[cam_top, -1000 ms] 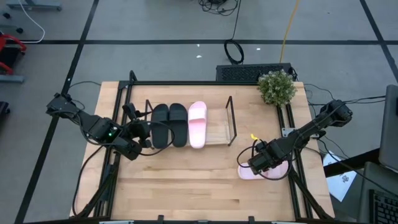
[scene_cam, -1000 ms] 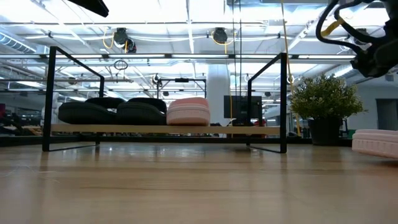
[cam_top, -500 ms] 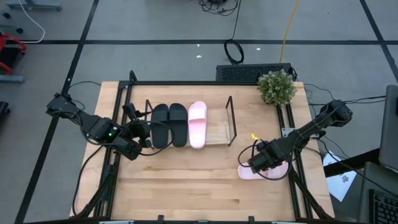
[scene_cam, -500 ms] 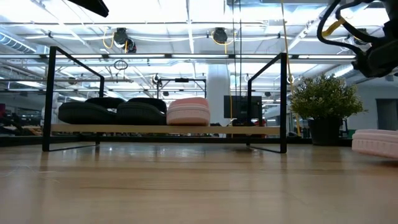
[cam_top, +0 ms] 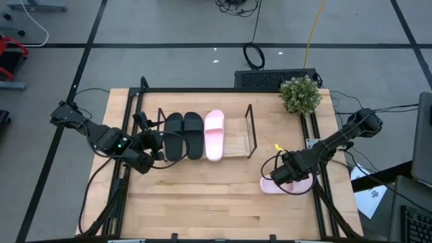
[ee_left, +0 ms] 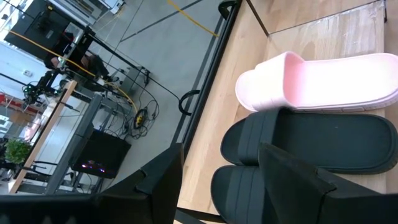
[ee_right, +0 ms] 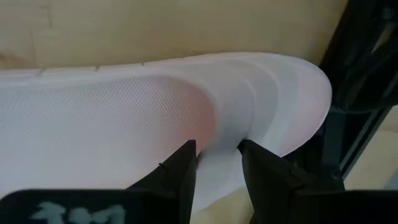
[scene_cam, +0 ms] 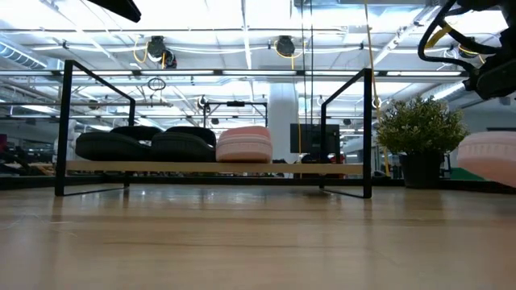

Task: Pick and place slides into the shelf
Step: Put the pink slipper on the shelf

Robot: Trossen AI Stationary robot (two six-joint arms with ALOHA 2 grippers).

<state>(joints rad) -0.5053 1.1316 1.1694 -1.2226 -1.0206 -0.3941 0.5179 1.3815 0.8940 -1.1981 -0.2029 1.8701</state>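
Note:
Two black slides [cam_top: 183, 135] and one pink slide [cam_top: 214, 135] lie side by side on the board of the shelf [cam_top: 236, 145], soles down. A second pink slide [cam_top: 268, 185] is at the table's right side, with my right gripper [cam_top: 287, 177] shut on it from above. In the low view this slide [scene_cam: 488, 157] is tilted, its visible end off the table. My left gripper [cam_top: 158, 145] hovers open at the shelf's left end. In the left wrist view its fingers [ee_left: 161, 180] frame the black slides [ee_left: 311, 149] without touching them. My right gripper pinches the pink slide between its two fingers at the edge of the wide strap [ee_right: 219, 140], where the textured surface meets the smooth ribbed band. The fingers [ee_right: 183, 165] point steeply down. The slide is tilted, its visible end [scene_cam: 472, 161] raised above the table.
A potted plant [cam_top: 300, 94] stands at the table's far right corner, behind the held slide. The black wire end of the shelf [cam_top: 251, 131] stands between the slide and the shelf's bare right part. Black frame rails [cam_top: 317, 155] run along both table sides.
My right gripper has rolled and tipped at the wrist while staying in place. The pink slide in its hold has tilted further, with its visible end raised.

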